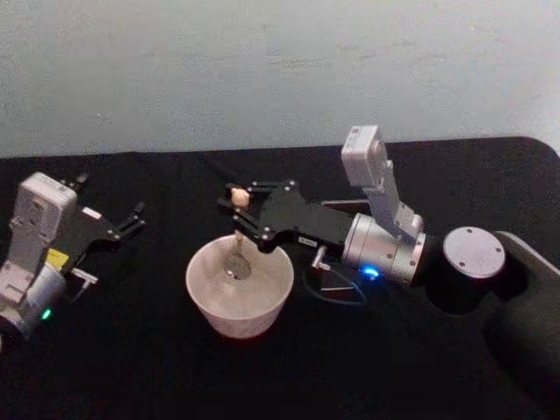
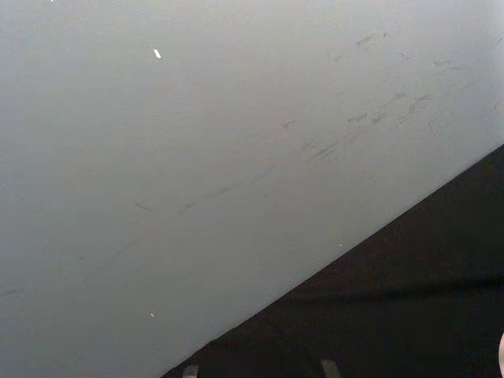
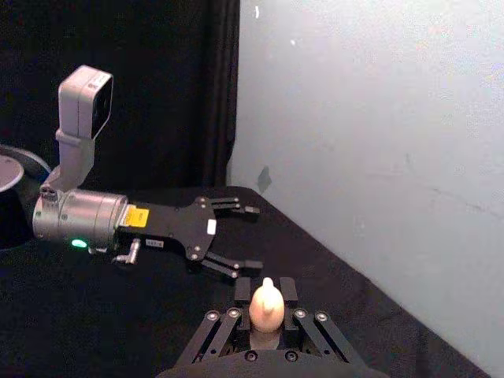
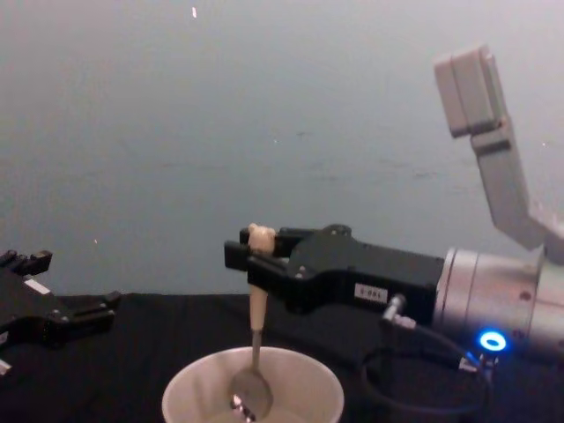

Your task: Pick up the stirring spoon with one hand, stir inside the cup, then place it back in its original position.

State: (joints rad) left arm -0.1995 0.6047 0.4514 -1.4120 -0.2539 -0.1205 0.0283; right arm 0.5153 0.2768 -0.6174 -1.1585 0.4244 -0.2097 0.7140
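Two grippers are showing over a black-covered table (image 1: 131,367), with a pale wall (image 1: 262,70) standing behind them.

Right gripper (image 1: 238,210): it is reaching in from the robot's right, lying roughly level, and its fingers are closing narrowly on the cream handle of the stirring spoon (image 1: 238,241). In the chest view this gripper (image 4: 251,256) is clamping the handle just under the top, so that the small bear head is standing proud above the fingertips. In the right wrist view the bear head of the spoon (image 3: 266,307) is sitting between the two fingers of the gripper (image 3: 266,295).

Stirring spoon: it is hanging nearly upright from the right gripper. From the side, the spoon (image 4: 256,330) is running straight down from the fingertips, its thin metal neck passing the rim and its shiny round bowl lying low inside the cup.

Cup (image 1: 241,319): the wide off-white cup is sitting on the table directly beneath the right gripper's fingertips, apart from the fingers themselves. In the chest view the cup (image 4: 300,388) is appearing under the gripper's front end, with the spoon bowl near its inner floor; whether the bowl is touching the floor cannot be told.

Left gripper (image 1: 136,219): it is resting well to the left of the right gripper and the cup, fingers spread wide and holding nothing. The right wrist view is showing it (image 3: 252,238) farther off, beyond the spoon's bear head, and the chest view is showing it (image 4: 75,282) low at the left edge.
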